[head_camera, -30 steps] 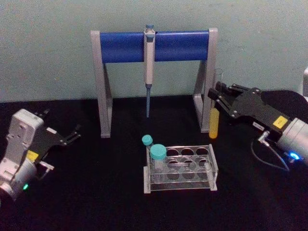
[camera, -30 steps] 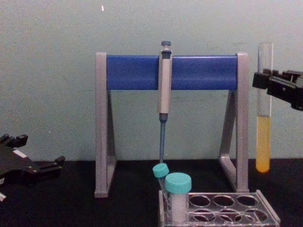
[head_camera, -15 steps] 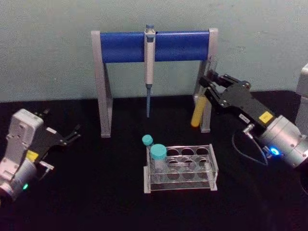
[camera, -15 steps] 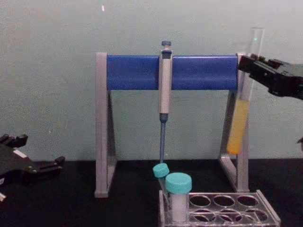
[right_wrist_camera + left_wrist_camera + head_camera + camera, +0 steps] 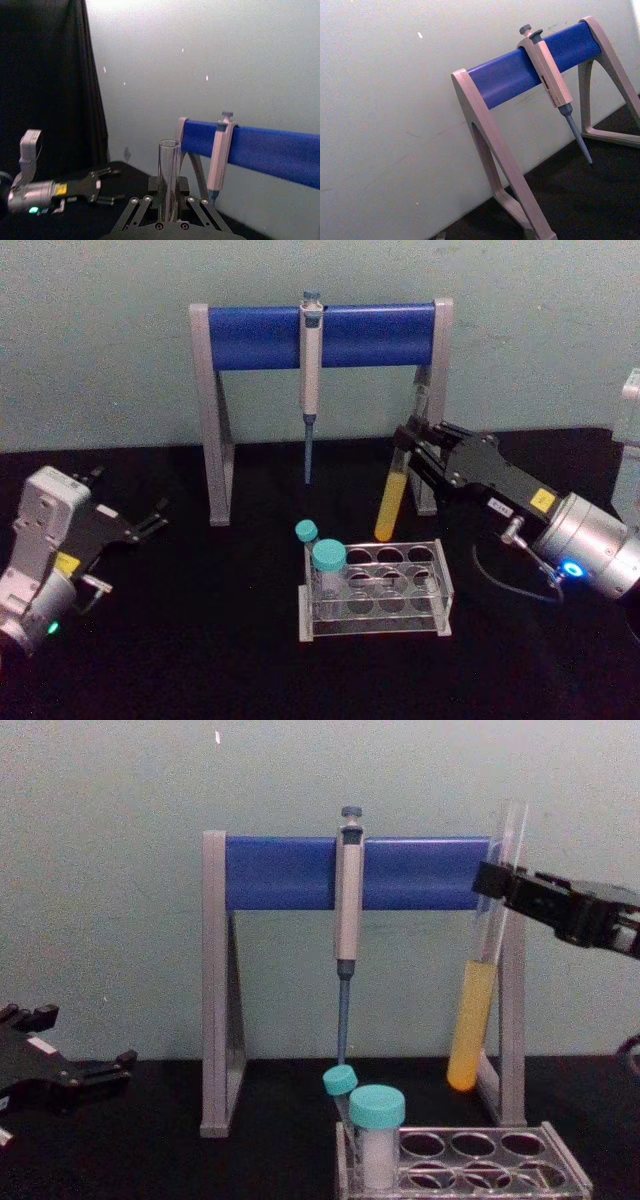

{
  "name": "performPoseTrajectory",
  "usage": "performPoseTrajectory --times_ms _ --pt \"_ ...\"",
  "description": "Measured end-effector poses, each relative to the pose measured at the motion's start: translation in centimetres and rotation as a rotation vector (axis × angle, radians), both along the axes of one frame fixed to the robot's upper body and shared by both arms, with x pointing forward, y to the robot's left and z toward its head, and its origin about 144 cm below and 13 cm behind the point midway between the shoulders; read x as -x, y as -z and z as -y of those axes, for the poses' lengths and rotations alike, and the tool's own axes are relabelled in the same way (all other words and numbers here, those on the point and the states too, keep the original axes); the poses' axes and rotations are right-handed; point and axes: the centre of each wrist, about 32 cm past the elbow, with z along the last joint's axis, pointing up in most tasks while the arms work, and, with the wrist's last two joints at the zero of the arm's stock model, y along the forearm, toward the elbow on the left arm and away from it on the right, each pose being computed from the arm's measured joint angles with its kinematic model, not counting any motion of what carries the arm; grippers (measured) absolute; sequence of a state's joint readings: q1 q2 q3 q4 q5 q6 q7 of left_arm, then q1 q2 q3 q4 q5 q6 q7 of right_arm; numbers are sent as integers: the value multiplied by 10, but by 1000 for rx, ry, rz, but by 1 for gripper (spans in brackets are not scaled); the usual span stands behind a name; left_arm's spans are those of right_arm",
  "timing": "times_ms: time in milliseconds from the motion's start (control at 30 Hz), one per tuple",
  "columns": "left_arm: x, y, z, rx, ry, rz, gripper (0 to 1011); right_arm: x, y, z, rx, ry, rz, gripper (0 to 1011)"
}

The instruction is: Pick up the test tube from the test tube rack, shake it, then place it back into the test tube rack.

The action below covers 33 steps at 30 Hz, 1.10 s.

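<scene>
One test tube pinched near its top in the right hand, swung in from the right and tilted now, bottom in the air near the test tube rack, by its far edge. Probably past the shake, onto lining up a hole. Spread left hand parked near left.

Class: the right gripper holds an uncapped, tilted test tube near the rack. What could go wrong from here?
1. The test tube, held in the right gripper, is uncapped and tilted: shaking could spill liquid.
2. Its base hangs slanted near the test tube rack, so it may catch a hole's rim when lowered.
3. It looks close to the right leg of the pipette stand; a swing might strike it.
The left gripper is parked at the left.
</scene>
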<state>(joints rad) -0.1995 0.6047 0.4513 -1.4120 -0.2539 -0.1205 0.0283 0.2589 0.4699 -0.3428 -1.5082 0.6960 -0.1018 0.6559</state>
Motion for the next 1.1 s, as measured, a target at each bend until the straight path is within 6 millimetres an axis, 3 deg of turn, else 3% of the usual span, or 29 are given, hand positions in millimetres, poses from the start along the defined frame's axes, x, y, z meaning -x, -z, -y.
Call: performPoseTrajectory --times_ms 333,1100 --pt "0 0 0 0 0 0 1001 6 0 17 66 21 -6 229" --pt "0 0 0 0 0 0 1001 -4 14 8 132 27 9 229"
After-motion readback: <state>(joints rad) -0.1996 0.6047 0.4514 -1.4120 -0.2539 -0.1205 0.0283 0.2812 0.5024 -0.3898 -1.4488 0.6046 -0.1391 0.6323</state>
